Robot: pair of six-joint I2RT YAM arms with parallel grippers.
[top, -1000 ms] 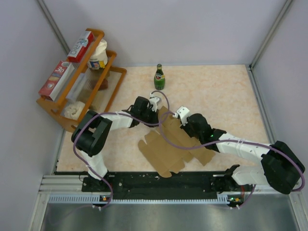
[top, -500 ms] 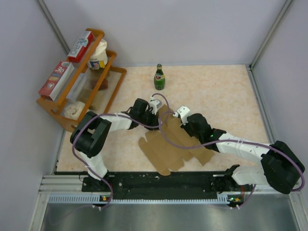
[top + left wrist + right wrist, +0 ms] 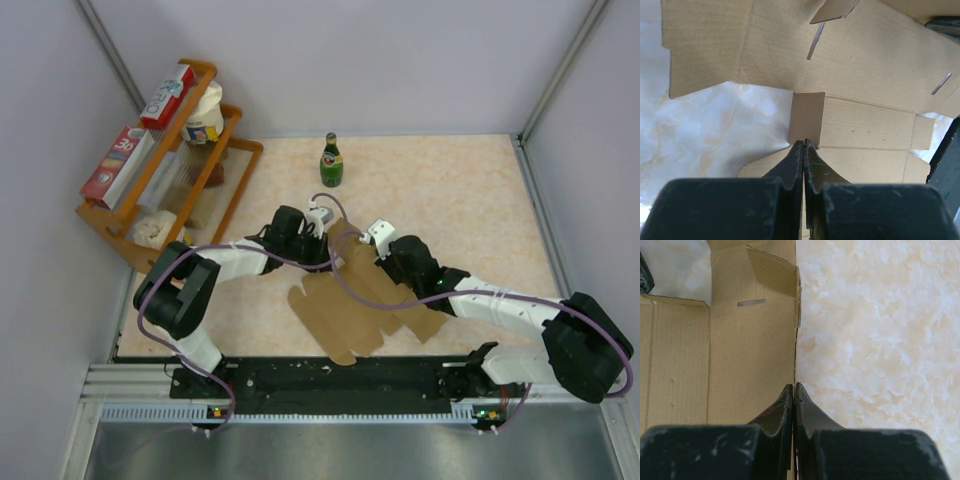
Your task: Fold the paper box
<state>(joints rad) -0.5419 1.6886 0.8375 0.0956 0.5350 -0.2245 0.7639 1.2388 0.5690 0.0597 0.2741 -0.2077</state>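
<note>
Brown cardboard, the paper box [image 3: 355, 300] lay as a flat die-cut sheet in the middle of the worktop [image 3: 470, 190], reaching from one arm to the other, and it had not visibly shifted over the last second. What changed was the left arm [image 3: 235, 262]: its elbow shifted slightly outward and its jaws rose a little, while the right arm [image 3: 500, 305] held its pose. The left jaws were pressed together on nothing, their tips at the edge of a small square tab [image 3: 807, 117]. The right jaws were closed on the sheet's right edge. The left arm read as lining up to push or pin a panel rather than grip one, so the folding looked barely begun; only a few little flaps [image 3: 772, 272] stood up.

Counted: one cardboard sheet, two arms, one green bottle [image 3: 331, 161] standing well beyond the sheet, one wooden rack [image 3: 240, 150] at the left, and two red-and-white printed boxes [image 3: 167, 95] on it
</note>
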